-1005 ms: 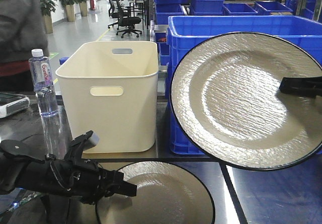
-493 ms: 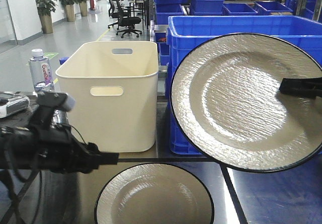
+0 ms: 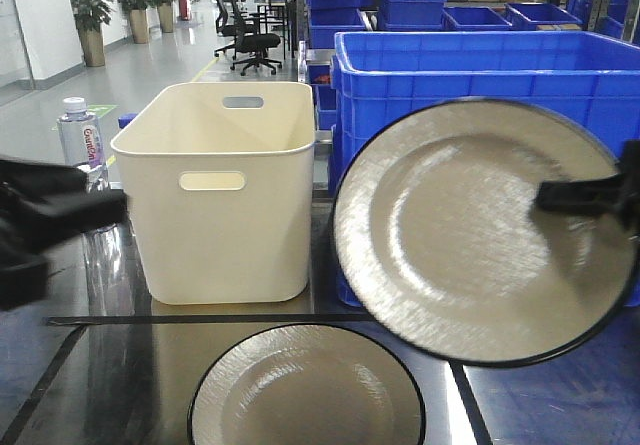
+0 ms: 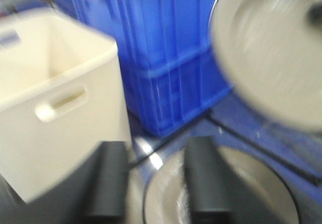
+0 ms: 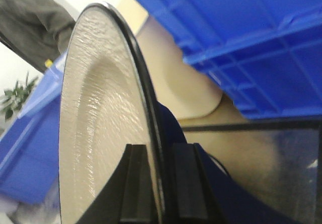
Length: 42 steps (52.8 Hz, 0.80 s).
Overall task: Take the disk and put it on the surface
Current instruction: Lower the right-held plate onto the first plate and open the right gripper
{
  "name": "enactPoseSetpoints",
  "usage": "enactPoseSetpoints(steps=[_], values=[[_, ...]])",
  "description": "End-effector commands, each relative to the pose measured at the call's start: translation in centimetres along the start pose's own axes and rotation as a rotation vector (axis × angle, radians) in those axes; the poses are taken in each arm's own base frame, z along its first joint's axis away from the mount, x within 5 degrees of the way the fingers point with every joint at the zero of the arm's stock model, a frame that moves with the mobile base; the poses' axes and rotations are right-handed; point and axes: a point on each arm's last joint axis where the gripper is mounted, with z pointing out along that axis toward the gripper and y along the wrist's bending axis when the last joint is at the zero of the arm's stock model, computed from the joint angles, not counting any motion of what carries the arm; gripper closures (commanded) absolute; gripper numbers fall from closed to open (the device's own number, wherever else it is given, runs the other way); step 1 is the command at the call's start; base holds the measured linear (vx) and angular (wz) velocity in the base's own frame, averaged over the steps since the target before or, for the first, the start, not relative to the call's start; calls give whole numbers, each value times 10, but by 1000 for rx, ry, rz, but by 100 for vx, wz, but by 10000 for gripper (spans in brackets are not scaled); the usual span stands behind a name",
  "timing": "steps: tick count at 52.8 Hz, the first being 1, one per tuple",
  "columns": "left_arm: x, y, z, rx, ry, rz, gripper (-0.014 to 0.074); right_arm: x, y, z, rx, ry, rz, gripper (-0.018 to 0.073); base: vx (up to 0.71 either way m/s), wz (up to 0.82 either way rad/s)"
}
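Disk (image 3: 470, 225), round, beige, textured, black-rimmed, hanging tilted near upright above dark glossy tabletop with black tape lines (image 3: 110, 365); surface lying directly below it. Right gripper (image 5: 157, 153) clamping disk's rim at its right edge, one finger on each face. Left gripper (image 4: 153, 146) blurred, jaws standing apart, carrying nothing, raised high, well away from second matching plate (image 3: 305, 390) lying flat on tabletop.

Beige, textured, black-rimmed disk (image 3: 470, 230) stands nearly upright, its right edge clamped in the right gripper (image 5: 160, 158). A second disk (image 3: 305, 390) lies flat on the dark glossy surface (image 3: 110, 365), below-left of that gripper.
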Motion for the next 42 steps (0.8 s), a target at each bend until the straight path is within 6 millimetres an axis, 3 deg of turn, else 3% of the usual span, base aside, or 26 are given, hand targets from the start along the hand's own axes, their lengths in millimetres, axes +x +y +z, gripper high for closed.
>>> enactPoseSetpoints(steps=[1, 4, 12, 23, 30, 42], values=[[-25, -7, -30, -52, -162, 15, 485, 0, 19, 17, -82, -2, 18, 568, 0, 0], [-28, -10, -40, -58, -193, 26, 608, 10, 17, 39, -93, 71, 27, 568, 0, 0], [-33, -17, -58, -59, -239, -1, 605, 35, 9, 85, -114, 205, 72, 568, 0, 0], [-32, -18, -61, -64, -235, -16, 604, 64, -6, 129, -59, 306, 63, 529, 0, 0], [-32, -18, -60, -57, -229, -31, 604, 73, -18, 140, -22, 347, 21, 409, 0, 0], [-31, -19, -60, -47, -216, -32, 604, 72, -24, 139, 10, 344, -142, 60, 0, 0]])
